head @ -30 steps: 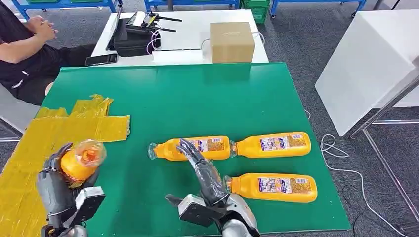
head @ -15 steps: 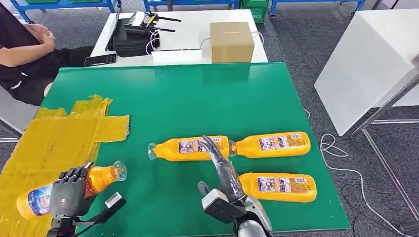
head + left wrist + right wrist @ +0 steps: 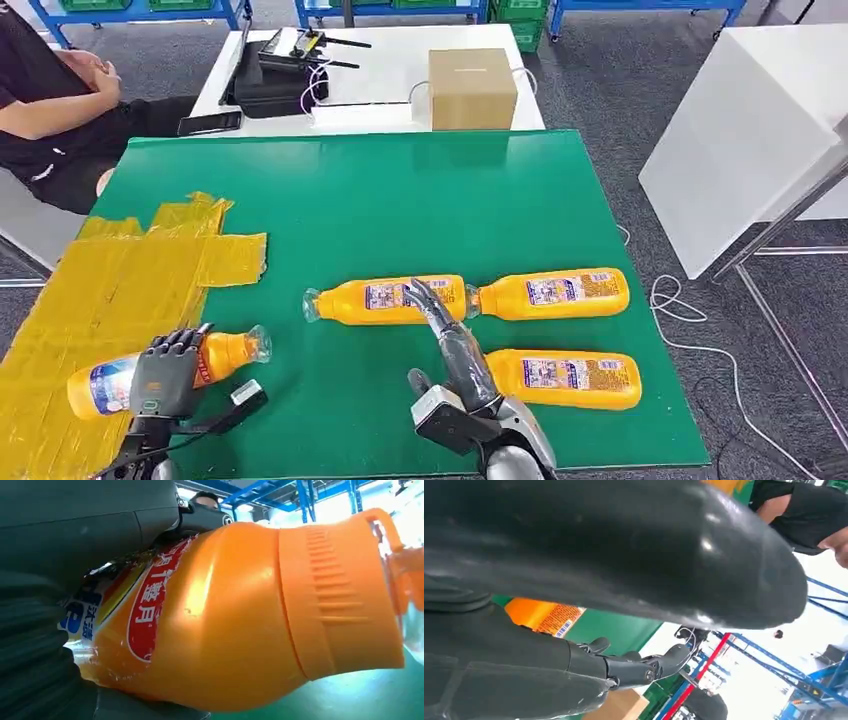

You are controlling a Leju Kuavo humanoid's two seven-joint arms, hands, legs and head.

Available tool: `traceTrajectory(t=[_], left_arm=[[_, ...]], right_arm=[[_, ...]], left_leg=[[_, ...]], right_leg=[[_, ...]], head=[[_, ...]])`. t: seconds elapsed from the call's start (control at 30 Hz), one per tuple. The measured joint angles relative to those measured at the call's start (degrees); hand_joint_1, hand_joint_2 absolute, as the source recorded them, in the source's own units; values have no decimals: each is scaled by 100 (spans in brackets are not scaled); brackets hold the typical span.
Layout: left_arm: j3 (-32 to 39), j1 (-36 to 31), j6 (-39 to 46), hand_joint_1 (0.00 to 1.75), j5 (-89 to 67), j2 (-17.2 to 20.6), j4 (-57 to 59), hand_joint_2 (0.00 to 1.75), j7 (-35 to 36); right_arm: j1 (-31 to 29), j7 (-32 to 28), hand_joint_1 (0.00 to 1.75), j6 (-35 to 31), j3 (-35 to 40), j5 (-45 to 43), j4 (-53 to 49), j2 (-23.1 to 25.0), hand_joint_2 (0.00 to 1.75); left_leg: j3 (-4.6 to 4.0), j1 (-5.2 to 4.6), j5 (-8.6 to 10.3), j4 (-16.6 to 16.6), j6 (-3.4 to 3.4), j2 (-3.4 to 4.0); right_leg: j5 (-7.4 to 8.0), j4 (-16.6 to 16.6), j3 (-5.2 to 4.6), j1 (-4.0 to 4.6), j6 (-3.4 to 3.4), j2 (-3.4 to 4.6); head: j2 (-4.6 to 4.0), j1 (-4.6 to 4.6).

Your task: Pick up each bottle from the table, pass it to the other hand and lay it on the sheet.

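At the near left edge of the green table (image 3: 400,190), your robot's left hand (image 3: 165,372) wraps its dark fingers around an orange plastic bottle of laundry detergent (image 3: 165,372), holding it on its side with the base over the yellow taped sheet (image 3: 110,290) and the capped neck jutting over the green; the left wrist view shows the fingers pressed against its label. You cannot tell from these views whether the bottle already rests on the sheet, so this first one looks nearly laid but not released. Your right hand (image 3: 445,330) hangs empty with fingers spread above the three matching orange bottles (image 3: 385,299) lying on the table, all of them yet to be picked up, passed across and laid down. A seated person (image 3: 50,90) waits at the far left
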Motion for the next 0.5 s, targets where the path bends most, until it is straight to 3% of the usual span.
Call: traceTrajectory(t=[0.23, 0.27, 0.5], left_arm=[[-127, -272, 164, 0, 361, 201, 647, 0, -94], [-131, -268, 219, 0, 393, 225, 673, 0, -109], [-131, 258, 304, 0, 918, 236, 176, 0, -612]], right_arm=[[80, 764, 0, 129, -20, 751, 124, -469, 0], [136, 831, 0, 113, -37, 813, 129, -556, 175], [794, 1206, 0, -350, -481, 1067, -134, -1296, 175]], left_leg=[[27, -5, 17, -3, -5, -31], [28, -5, 19, -3, -6, -31], [26, -6, 19, 0, -4, -23]], right_leg=[[-1, -1, 37, -5, -2, -23], [0, -1, 38, -5, -2, -23], [-1, 0, 32, -6, 1, -20]], head=[[0, -2], [0, -4], [0, 0]])
